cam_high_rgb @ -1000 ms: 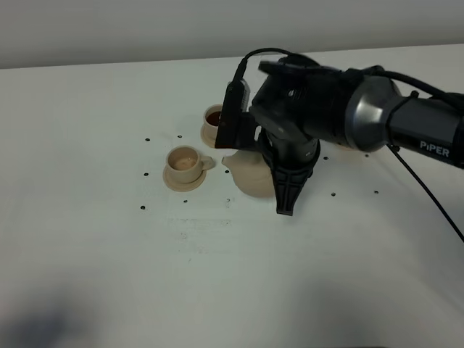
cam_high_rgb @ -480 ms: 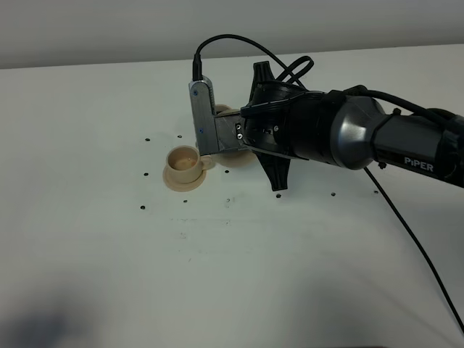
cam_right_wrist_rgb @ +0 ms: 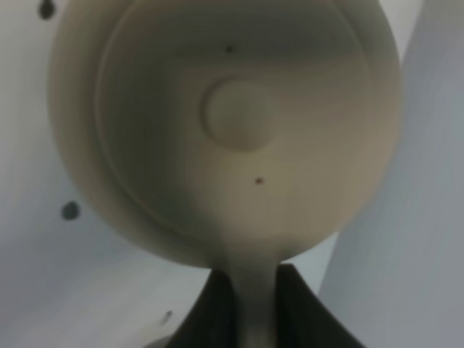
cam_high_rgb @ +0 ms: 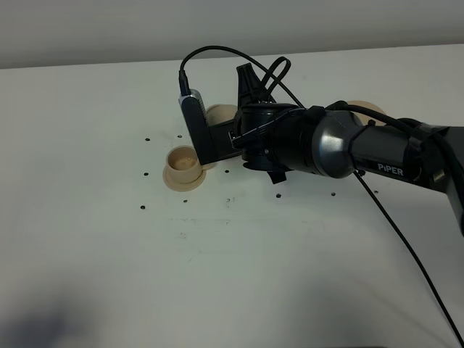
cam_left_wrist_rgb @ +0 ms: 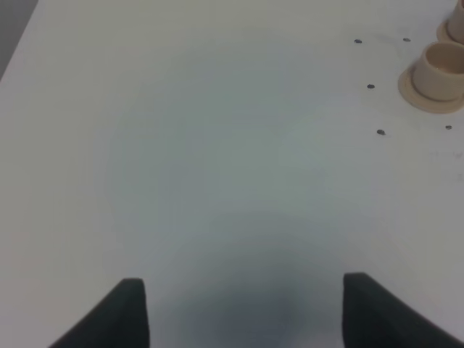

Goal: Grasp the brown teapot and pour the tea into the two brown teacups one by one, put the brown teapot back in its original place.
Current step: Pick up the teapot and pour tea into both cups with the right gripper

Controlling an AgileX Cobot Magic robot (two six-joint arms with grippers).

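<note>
Found the right gripper (cam_right_wrist_rgb: 250, 308) pinched narrow on the loop handle of the brown teapot (cam_right_wrist_rgb: 232, 130), knobbed lid facing the wrist camera. Made out the pot near the middle of the table (cam_high_rgb: 101, 246), just right of the near teacup (cam_high_rgb: 183, 164) (mostly hidden behind the wrist from above). Noted the far teacup (cam_left_wrist_rgb: 457, 29) just beyond. Saw the wide saucer (cam_high_rgb: 366, 109) at far right, partly behind the arm. Caught the left gripper (cam_left_wrist_rgb: 250, 312) spread wide over the tabletop at left.

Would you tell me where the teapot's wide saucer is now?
Exterior high view: the wide saucer lies right of centre, partly hidden behind the right arm.
</note>
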